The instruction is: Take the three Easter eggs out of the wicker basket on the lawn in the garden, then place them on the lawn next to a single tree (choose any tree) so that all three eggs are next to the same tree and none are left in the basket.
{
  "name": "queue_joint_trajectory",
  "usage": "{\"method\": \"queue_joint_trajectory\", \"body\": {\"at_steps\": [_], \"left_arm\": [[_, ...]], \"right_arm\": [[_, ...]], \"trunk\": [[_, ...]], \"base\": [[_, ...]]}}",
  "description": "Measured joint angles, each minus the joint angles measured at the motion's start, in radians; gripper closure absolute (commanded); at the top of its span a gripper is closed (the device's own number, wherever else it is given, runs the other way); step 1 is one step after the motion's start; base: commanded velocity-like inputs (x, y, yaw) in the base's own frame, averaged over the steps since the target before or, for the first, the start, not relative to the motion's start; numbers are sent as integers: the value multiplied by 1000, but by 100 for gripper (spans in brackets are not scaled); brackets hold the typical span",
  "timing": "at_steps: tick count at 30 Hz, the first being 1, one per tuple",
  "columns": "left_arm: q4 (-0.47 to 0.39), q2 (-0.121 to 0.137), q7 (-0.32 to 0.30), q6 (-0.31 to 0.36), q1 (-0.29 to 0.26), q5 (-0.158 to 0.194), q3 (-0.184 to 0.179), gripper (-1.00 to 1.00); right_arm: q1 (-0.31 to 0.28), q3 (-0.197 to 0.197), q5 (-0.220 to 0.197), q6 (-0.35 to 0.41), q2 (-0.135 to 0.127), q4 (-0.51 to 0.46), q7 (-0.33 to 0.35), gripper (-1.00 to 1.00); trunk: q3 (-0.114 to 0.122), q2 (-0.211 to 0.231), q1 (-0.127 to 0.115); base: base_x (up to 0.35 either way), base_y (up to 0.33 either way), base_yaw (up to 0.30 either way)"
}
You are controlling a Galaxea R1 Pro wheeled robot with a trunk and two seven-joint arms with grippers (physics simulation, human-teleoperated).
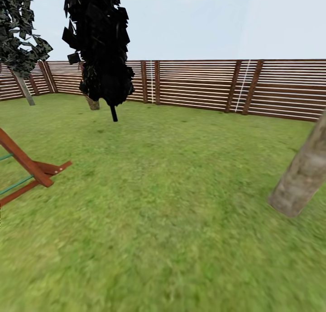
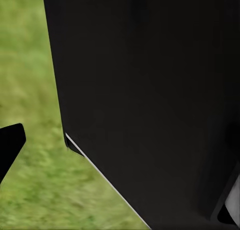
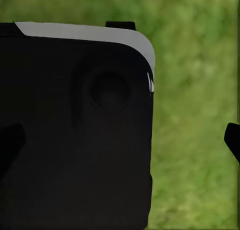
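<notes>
The lawn [image 1: 172,203] spreads wide and green ahead of me in the garden. A tree [image 1: 23,89] with a pale grey trunk and speckled dark leaves stands at the far left by the fence. The Easter eggs and the wicker basket are out of view. In the left wrist view my left gripper [image 2: 120,155] hangs over grass beside my black body, one dark fingertip [image 2: 10,145] at the frame's edge. In the right wrist view my right gripper [image 3: 120,140] has its fingertips [image 3: 232,140] far apart, with nothing held.
A brown slat fence [image 1: 203,83] closes the far side. A thin-stemmed black tree [image 1: 102,54] stands centre-left, with a short stump [image 1: 93,104] behind it. A thick leaning rough trunk [image 1: 301,176] rises at the right. A wooden play structure's leg [image 1: 31,167] reaches in from the left.
</notes>
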Motion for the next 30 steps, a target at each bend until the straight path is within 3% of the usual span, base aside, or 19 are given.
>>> {"method": "queue_joint_trajectory", "body": {"at_steps": [30], "left_arm": [[0, -1, 0, 0, 0, 0, 0, -100]], "right_arm": [[0, 0, 0, -1, 1, 0, 0, -100]], "trunk": [[0, 0, 0]], "base": [[340, 0, 253]]}}
